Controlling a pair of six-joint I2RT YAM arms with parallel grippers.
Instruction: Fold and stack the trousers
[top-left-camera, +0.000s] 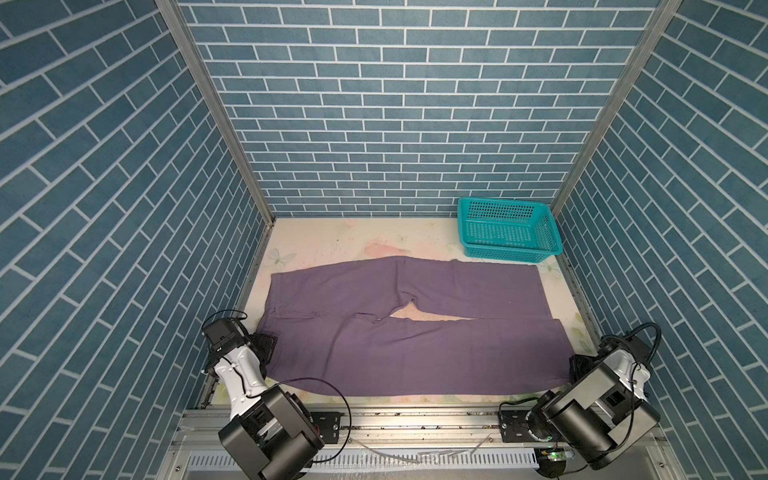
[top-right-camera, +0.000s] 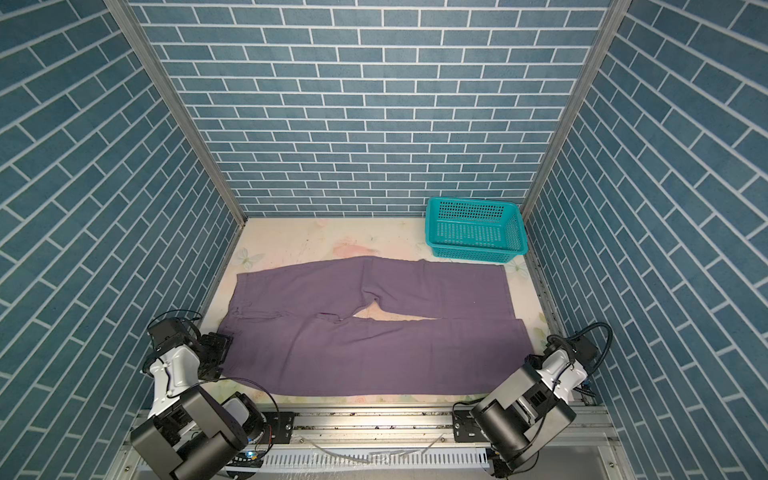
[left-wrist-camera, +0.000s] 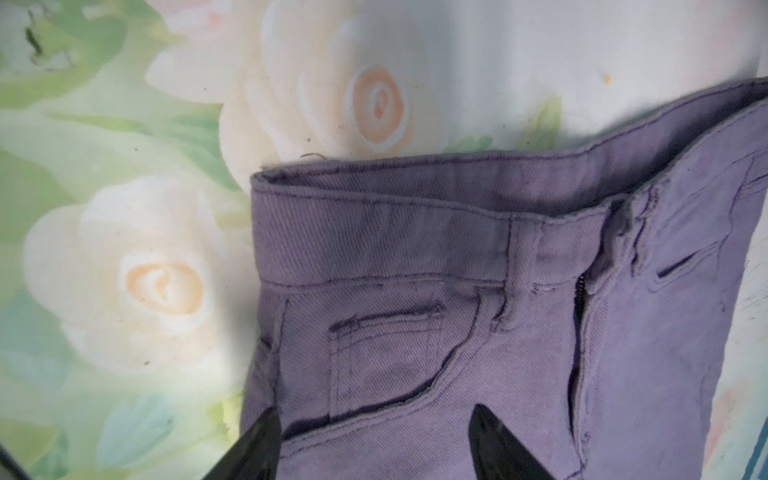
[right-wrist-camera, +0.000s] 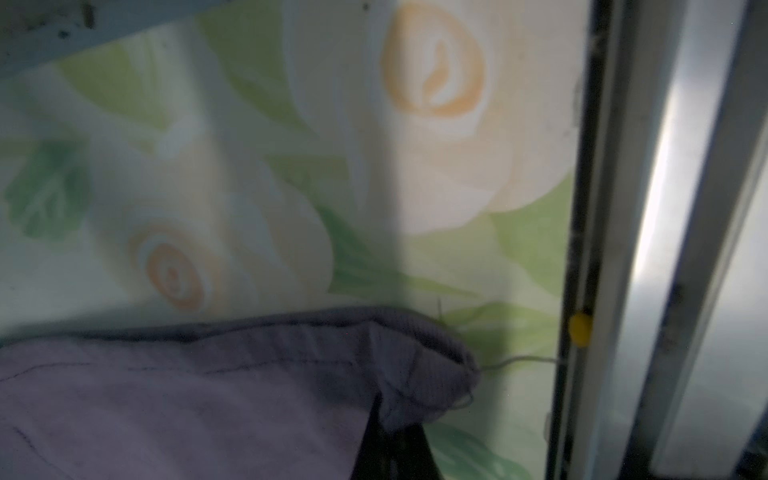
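**One corner pinched, one pending**
The trousers (top-left-camera: 415, 353) lie flat on the tabletop (top-left-camera: 332, 245), waist 9 o'clock, hems 3. The right claw (right-wrist-camera: 395, 436) clamps a hem corner (right-wrist-camera: 424, 357) at 4; the left claw (left-wrist-camera: 376, 440) gapes over the waistband (left-wrist-camera: 382, 245). Soft, limp: we'd grip corners.

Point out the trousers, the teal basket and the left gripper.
trousers (top-left-camera: 415, 357): in a top view, on the nearer leg.
teal basket (top-left-camera: 507, 252): in a top view, on its near wall.
left gripper (left-wrist-camera: 374, 415): left wrist view, midway between its fingertips.
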